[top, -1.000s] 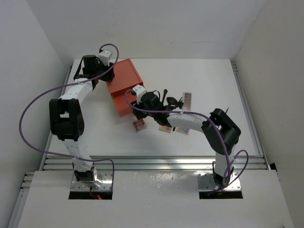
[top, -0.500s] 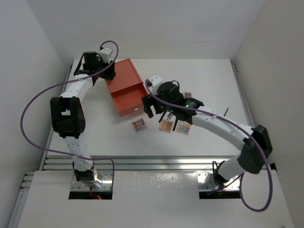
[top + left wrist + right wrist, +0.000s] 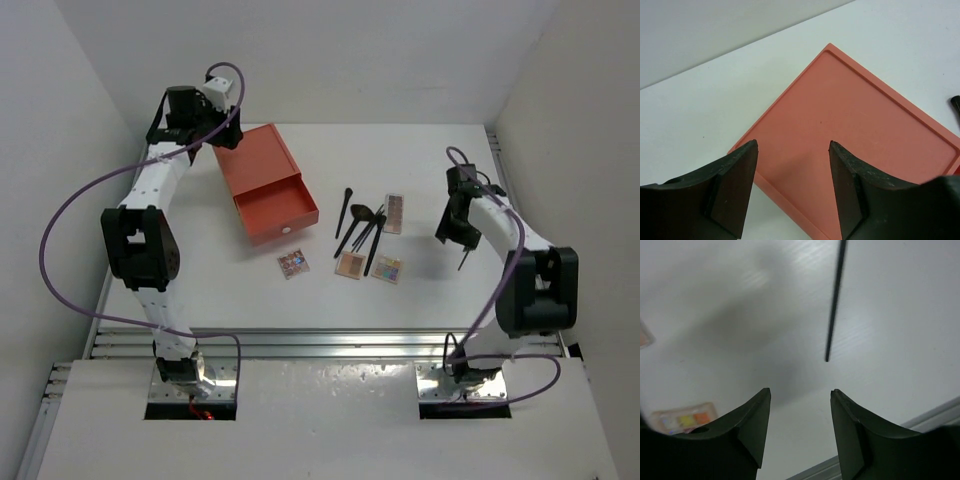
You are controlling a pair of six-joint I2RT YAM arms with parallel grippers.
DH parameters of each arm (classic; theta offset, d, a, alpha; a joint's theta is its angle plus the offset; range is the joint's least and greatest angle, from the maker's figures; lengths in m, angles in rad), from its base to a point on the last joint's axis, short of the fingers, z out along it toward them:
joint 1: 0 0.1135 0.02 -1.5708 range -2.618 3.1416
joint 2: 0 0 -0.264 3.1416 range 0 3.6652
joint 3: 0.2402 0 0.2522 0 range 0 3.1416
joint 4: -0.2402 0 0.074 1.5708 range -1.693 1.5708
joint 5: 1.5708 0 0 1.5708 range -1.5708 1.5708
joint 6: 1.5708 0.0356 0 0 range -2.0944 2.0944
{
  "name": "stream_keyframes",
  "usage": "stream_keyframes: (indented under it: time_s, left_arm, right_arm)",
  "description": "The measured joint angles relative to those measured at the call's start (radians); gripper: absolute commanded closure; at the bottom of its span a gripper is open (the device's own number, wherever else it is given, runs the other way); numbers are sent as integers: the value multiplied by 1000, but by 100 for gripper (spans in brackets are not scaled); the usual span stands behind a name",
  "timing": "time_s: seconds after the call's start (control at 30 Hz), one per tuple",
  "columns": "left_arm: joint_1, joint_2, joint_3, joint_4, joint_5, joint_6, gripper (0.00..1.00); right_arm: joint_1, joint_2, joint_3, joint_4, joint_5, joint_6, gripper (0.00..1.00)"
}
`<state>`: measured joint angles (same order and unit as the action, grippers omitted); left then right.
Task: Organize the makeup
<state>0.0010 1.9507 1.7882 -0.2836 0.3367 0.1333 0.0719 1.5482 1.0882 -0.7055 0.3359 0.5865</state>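
While three small palettes (image 3: 350, 265) lie nearest on the counter (image 3: 420, 300), black brushes (image 3: 360, 228) and a long palette (image 3: 394, 213) sit just behind. Right fingers (image 3: 752, 425) are spread, empty, near one lone brush (image 3: 835, 300). Farthest, left fingers (image 3: 735, 185) are spread, empty, above the orange box (image 3: 265, 185).

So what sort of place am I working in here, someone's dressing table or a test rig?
Most likely a lab test cell, not a home: bare white walls box in a plain white table, and a metal rail runs along its near edge.
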Motion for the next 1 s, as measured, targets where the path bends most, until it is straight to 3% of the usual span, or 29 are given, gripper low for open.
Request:
stream_keyframes:
  time_s: [0.17, 0.33, 0.73, 0.9, 1.0]
  left_arm:
    - [0, 0, 53, -69, 6, 24, 34]
    - [8, 0, 108, -131, 0, 58, 25]
    - [93, -73, 225, -186, 50, 61, 0]
    - [99, -119, 223, -200, 53, 69, 0]
    - [99, -139, 220, -201, 48, 70, 0]
  right_arm:
    - [-140, 172, 68, -63, 14, 13, 48]
    - [-238, 277, 117, -57, -3, 6, 51]
    - [-317, 412, 150, 44, -168, -93, 55]
    - [-336, 434, 174, 46, -220, -112, 68]
    - [-347, 444, 184, 47, -259, -120, 87]
